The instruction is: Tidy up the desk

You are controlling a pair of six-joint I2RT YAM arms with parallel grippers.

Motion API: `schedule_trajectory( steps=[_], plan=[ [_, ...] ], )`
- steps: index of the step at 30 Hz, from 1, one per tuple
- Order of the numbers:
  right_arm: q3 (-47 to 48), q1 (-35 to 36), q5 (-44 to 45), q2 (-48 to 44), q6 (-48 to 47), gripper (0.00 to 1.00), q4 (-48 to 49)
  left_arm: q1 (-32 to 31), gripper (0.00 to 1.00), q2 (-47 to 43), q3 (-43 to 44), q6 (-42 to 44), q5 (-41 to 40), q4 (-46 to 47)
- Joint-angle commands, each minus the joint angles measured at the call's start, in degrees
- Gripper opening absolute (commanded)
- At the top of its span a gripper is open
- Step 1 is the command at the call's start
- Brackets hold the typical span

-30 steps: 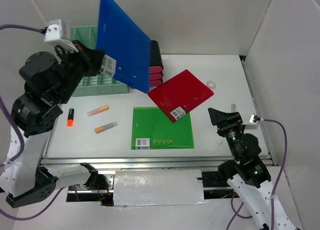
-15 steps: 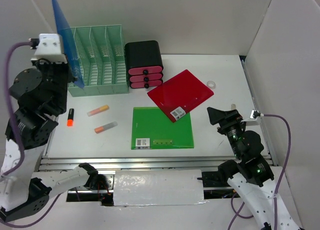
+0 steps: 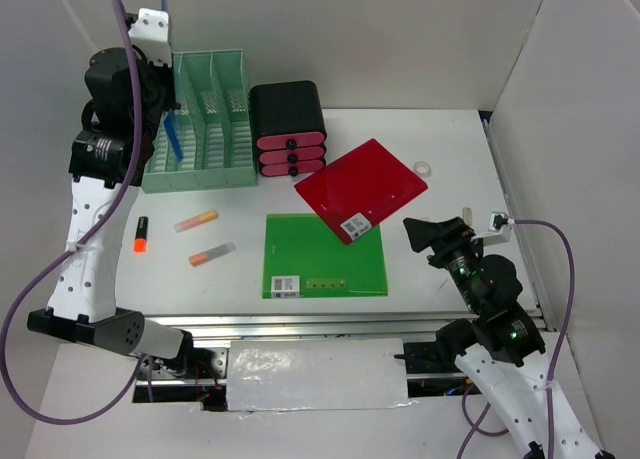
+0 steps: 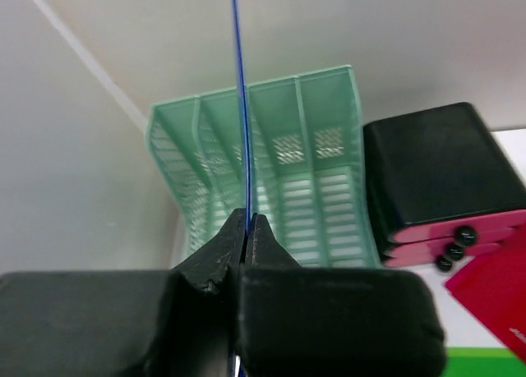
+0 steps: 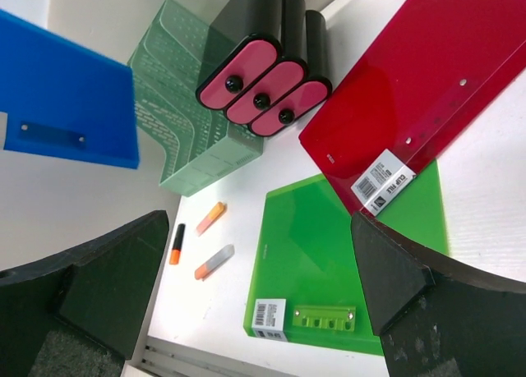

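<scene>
While tight on folder (image 4: pixel 239 106), left gripper (image 4: pixel 247 226).

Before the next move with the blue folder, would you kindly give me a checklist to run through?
1. Left fingers shut on the blue folder: ok.
2. Folder on edge over the file rack: ok.
3. Folder lined up with one slot: cannot tell.
4. Visible slots empty: ok.
5. Right fingers open, far from the rack: ok.
6. Desk tidied: not ok; red folder, green folder and markers lie loose.
</scene>
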Motion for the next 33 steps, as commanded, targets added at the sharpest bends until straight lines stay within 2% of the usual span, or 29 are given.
schedule_trajectory(
  steps=[1,4,7,10,17,20,22,24,33],
  plan=[
    [2.27,0.14,-0.53,0.61,-2.28,1.00,1.11,1.09,0.00,-2.70,-1.52,-6.32,8.58,7.37],
    [2.18,0.14,-0.27,0.70,-2.98,1.00,1.02,3.29,0.00,-2.35,-2.51,-10.80,12.97,8.44],
    [2.18,0.14,0.35,1.14,-3.51,1.00,1.11,3.38,0.00,-4.19,-5.23,-12.65,13.16,10.62],
    [2.27,0.14,0.44,1.93,-3.78,1.00,1.46,3.38,0.00,-4.37,-3.49,-13.97,12.55,8.62],
    [1.74,0.23,-0.70,4.30,-3.16,1.00,3.65,3.38,0.00,-6.22,-3.83,-17.74,18.25,6.77],
    [1.39,0.14,-0.79,4.92,-2.99,1.00,4.18,3.38,0.00,-8.50,-7.25,-18.37,18.96,8.43],
    [1.21,0.14,-0.79,5.18,-2.90,1.00,4.62,3.38,0.00,-9.21,-9.45,-18.10,18.96,9.49],
    [1.30,0.14,-0.97,5.53,-2.90,1.00,4.88,3.38,0.00,-8.25,-9.46,-17.23,16.34,9.14],
    [1.30,0.05,-0.44,6.68,-3.07,1.00,5.68,3.38,0.00,-5.61,-9.28,-15.38,14.40,10.54]
  ],
)
